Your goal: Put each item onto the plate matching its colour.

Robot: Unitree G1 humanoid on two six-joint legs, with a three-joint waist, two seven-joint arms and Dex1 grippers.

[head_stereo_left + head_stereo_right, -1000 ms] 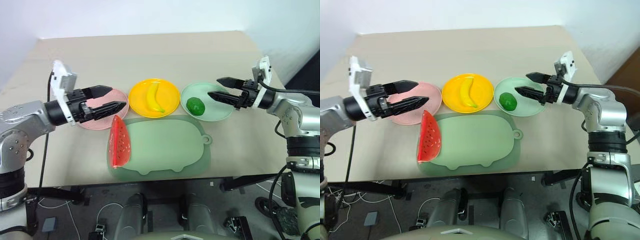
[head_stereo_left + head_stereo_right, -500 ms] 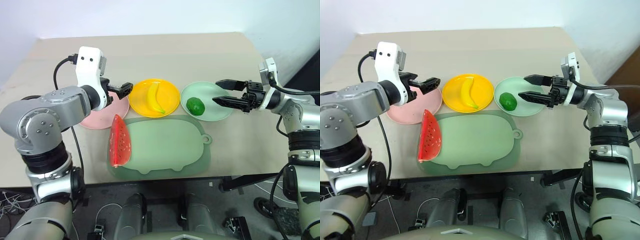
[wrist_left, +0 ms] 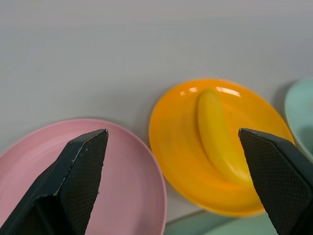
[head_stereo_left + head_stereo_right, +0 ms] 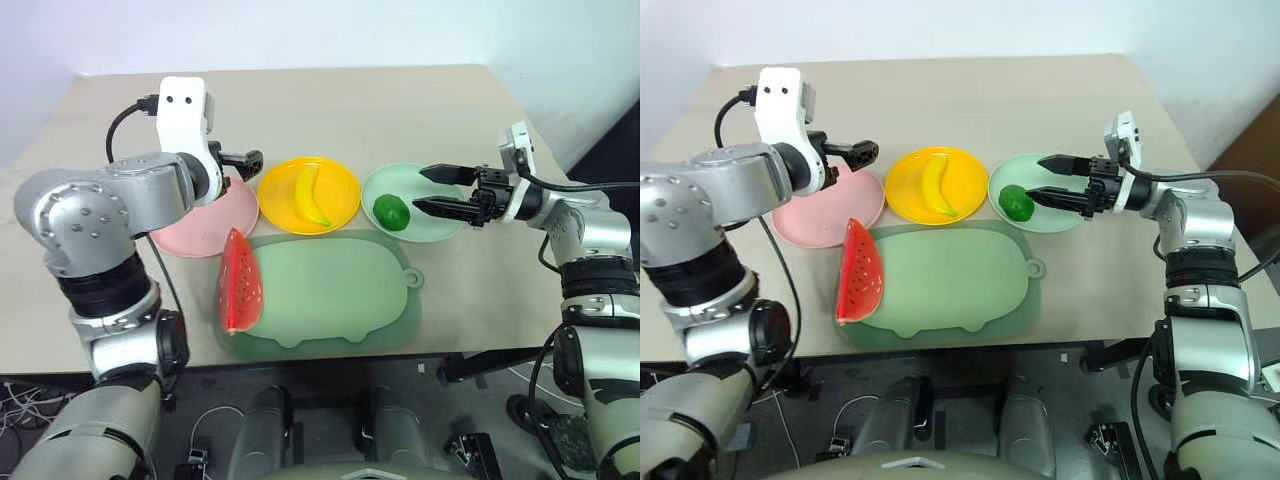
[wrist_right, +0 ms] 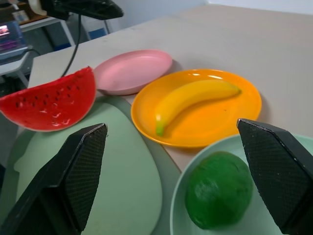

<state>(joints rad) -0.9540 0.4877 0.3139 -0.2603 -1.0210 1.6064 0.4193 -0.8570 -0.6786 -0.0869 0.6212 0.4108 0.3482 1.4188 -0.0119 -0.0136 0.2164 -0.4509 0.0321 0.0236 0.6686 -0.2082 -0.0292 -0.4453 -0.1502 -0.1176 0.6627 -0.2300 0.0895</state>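
A beige table (image 4: 300, 100) stands against pale walls; a pig-shaped mat (image 4: 330, 290) bears the watermelon wedge (image 4: 240, 283), seemingly overhanging; left gripper (image 4: 862, 152) and right gripper (image 4: 428, 190) both gape, empty

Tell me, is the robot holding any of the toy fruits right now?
No, nothing is held. The left gripper hangs open above the pink plate, and the right gripper is open over the green fruit.

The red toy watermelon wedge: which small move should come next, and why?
Probably the left end effector, open above the pink plastic plate, should descend toward the red toy watermelon wedge. It lies on the pale green mat, the one fruit not on its matching plate.
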